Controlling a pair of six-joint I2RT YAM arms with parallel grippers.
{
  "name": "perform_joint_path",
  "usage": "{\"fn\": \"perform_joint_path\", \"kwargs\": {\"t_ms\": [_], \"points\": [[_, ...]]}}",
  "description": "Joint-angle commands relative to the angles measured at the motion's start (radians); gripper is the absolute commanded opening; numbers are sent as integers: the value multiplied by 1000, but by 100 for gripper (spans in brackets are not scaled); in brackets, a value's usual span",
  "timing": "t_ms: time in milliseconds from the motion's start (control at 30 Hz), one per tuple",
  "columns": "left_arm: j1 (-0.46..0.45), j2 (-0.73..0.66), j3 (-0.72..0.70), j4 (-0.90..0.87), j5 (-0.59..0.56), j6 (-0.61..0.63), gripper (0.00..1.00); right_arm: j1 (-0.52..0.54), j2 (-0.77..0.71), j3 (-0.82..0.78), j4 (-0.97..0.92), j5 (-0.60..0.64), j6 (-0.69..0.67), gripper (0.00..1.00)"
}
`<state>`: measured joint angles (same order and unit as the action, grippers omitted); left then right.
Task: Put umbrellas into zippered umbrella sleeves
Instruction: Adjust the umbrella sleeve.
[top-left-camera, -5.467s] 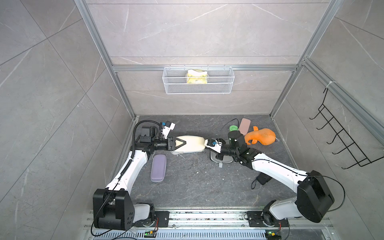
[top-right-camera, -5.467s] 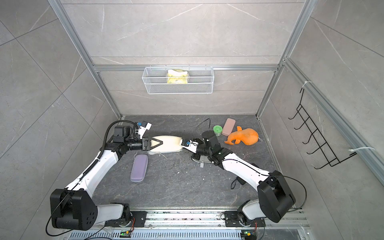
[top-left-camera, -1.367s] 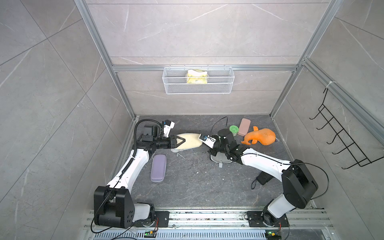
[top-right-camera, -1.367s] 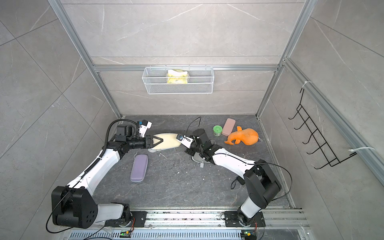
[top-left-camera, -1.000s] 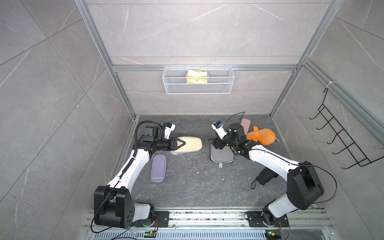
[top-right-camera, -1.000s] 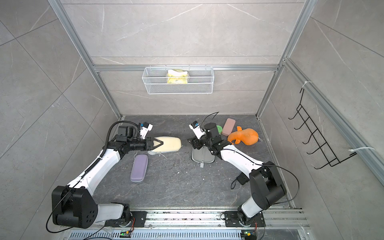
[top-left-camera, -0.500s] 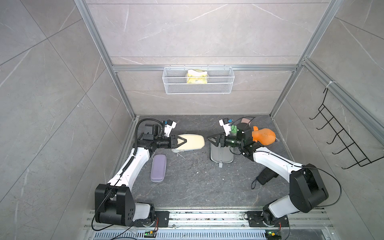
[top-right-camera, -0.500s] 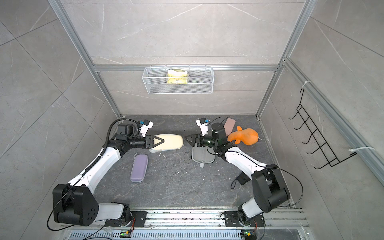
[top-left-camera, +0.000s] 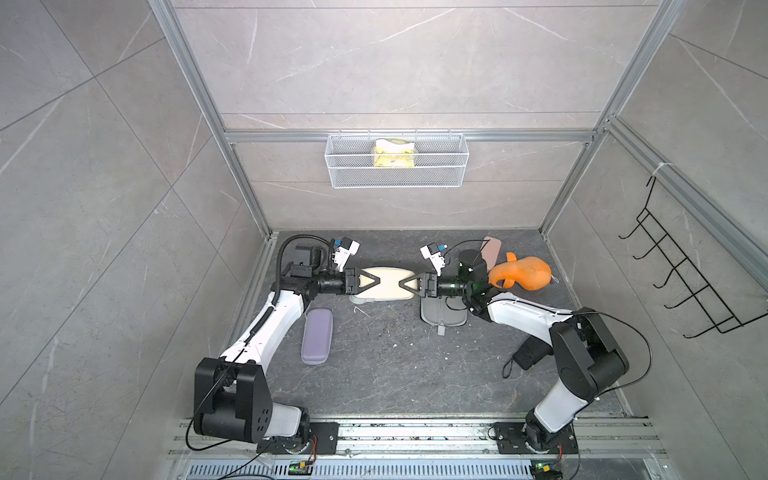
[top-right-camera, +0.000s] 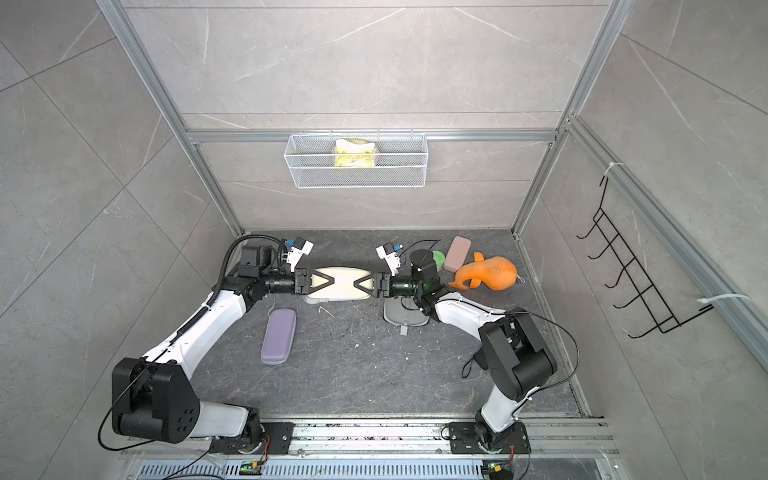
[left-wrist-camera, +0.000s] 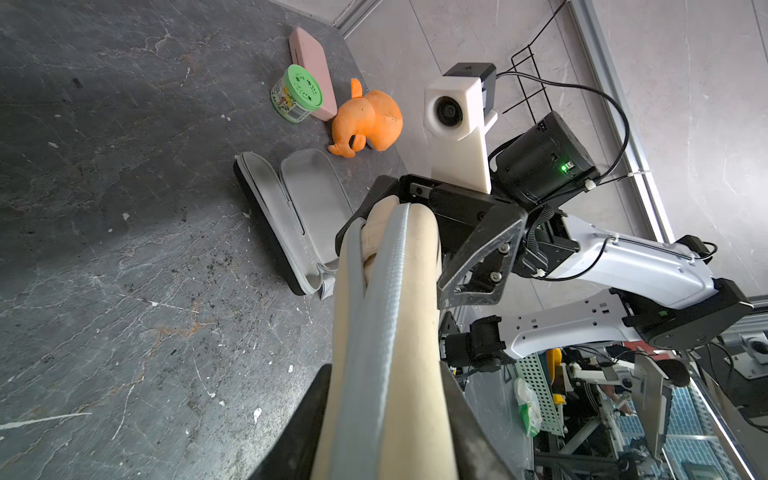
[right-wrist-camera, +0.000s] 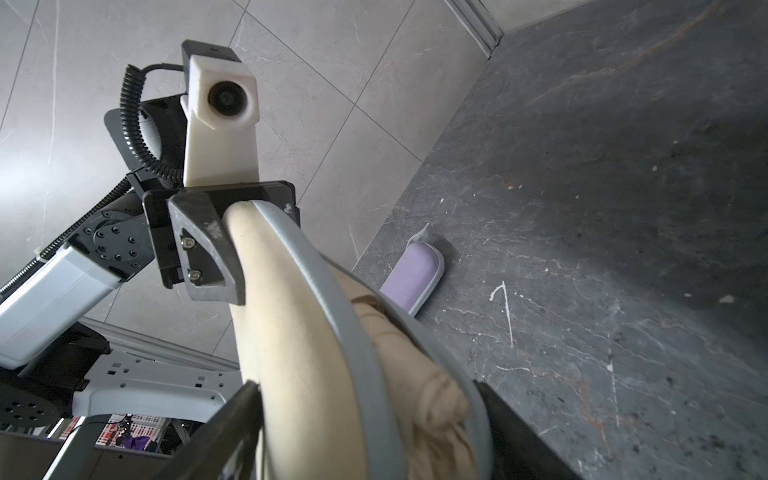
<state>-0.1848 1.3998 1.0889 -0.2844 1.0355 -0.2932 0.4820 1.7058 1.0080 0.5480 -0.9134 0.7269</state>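
Left pincer (top-left-camera: 372, 281) clenched on one end of cream sleeve (top-left-camera: 388, 286), held level above surface (top-left-camera: 395, 357). Right pincer (top-left-camera: 405, 284) straddles opposite end, jaws against both shells; firm grip or not, cannot tell. Sleeve gapes there, cream umbrella (right-wrist-camera: 415, 374) showing inside. Under right pincer: black sleeve (top-left-camera: 442, 318) lying open. Lilac sleeve (top-left-camera: 316, 336) closed, beside left arm.

Grey marble-look tiled walls (top-left-camera: 374, 62), aluminium frame posts (top-left-camera: 195, 104) at the corners, dark slate-look surface (top-left-camera: 395, 365) flecked with pale specks, white wire basket (top-left-camera: 397, 176) on the back wall, black hook rack (top-left-camera: 685, 286) on the side wall, even light
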Motion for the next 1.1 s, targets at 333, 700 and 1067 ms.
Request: {"fn": "perform_joint_path", "kwargs": {"t_ms": [333,700,1067], "points": [[120,-128,-117,482,-209,-446,72,26,60,-48,497,99,383,38],[192,-318,-400,760,-455,-700,84,28,41,-57,526,243,426,34],[-61,-421,-577,917,-760,-705,93,61,-15,-104,522,433,413,30]]}}
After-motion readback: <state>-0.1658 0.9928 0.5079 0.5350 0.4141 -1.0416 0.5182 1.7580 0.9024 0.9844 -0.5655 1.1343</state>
